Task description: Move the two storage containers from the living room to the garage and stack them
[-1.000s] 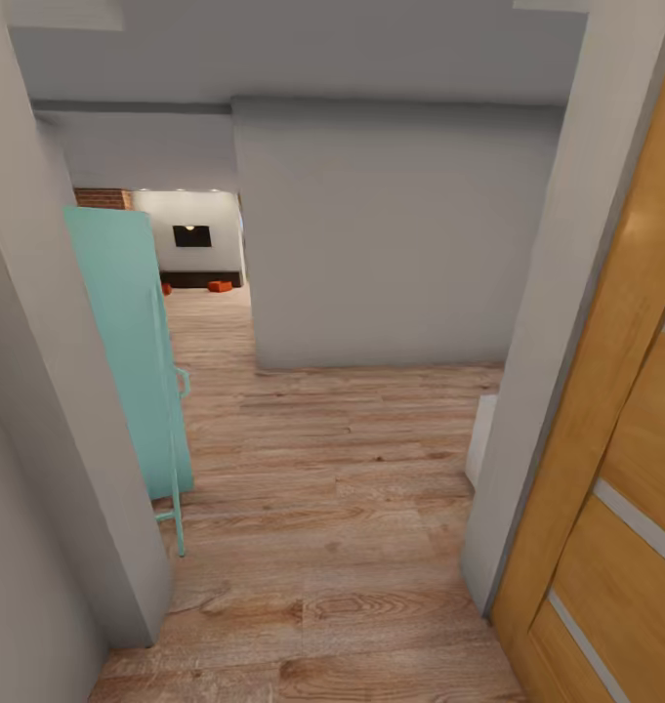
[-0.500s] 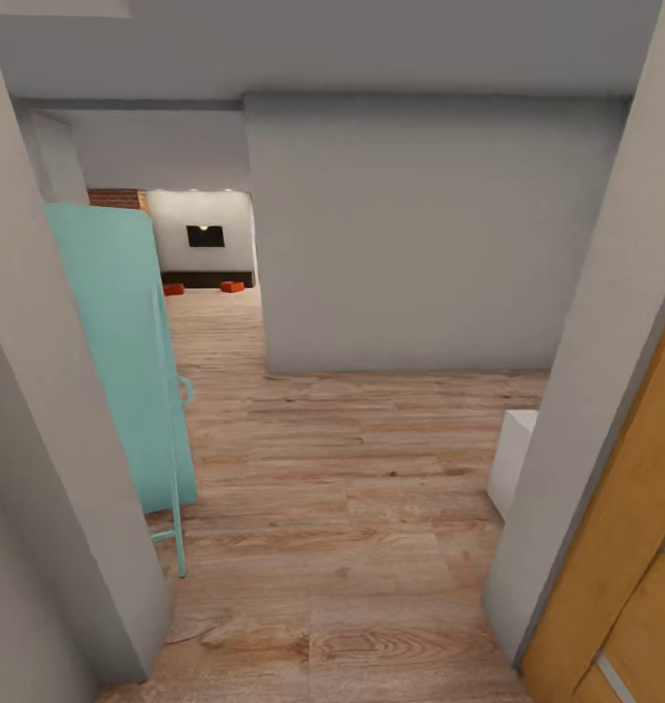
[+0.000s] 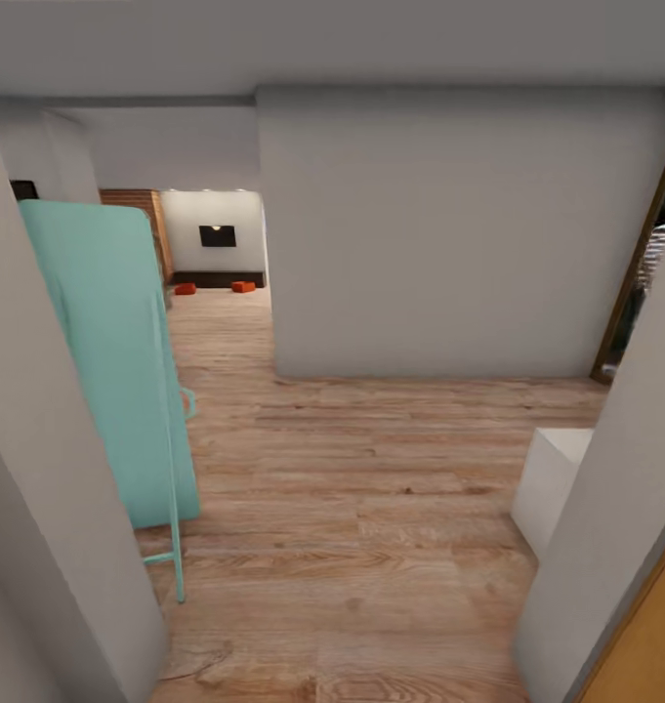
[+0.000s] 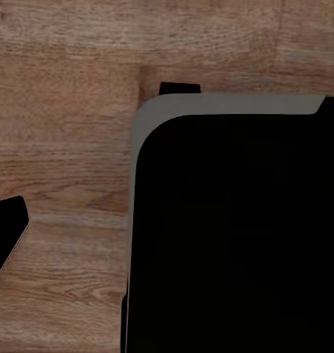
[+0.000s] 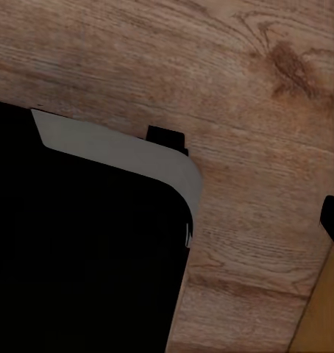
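Down a hallway of wood plank floor [image 3: 371, 508], grey wall [image 3: 449, 234] ahead, teal panel [image 3: 112, 361] leaning at left, white box [image 3: 552, 483] at right. Far off in the living room [image 3: 215, 244], two storage containers [image 3: 243, 287] sit on the floor below a dark TV [image 3: 218, 235], well apart from both arms. Wrist views face planks past a black body; gripper states cannot be told.
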You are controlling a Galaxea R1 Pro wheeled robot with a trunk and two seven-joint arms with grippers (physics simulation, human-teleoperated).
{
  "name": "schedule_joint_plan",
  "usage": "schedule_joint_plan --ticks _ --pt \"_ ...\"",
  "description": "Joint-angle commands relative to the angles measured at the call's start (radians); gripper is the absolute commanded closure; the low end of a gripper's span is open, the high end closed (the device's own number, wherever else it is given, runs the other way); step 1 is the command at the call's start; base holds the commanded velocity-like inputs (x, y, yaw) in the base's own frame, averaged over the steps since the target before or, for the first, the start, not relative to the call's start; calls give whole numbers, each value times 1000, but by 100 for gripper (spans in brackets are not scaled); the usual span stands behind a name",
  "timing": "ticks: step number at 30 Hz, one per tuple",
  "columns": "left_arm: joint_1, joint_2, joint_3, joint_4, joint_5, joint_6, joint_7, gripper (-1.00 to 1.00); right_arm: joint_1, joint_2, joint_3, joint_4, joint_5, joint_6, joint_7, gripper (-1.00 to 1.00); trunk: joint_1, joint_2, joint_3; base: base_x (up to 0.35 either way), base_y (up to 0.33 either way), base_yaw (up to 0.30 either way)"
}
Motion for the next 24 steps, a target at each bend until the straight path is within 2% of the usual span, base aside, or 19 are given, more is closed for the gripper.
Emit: schedule_joint_plan --ticks 1,24 --pt "0 0 0 0 6 -2 1 -100 -1 0 9 3 -9 -6 1 -100 1 0 -1 321 0 1" --pt "0 0 0 0 6 -2 1 -100 -1 0 8 3 -10 -5 1 -100 1 0 -1 321 0 0"
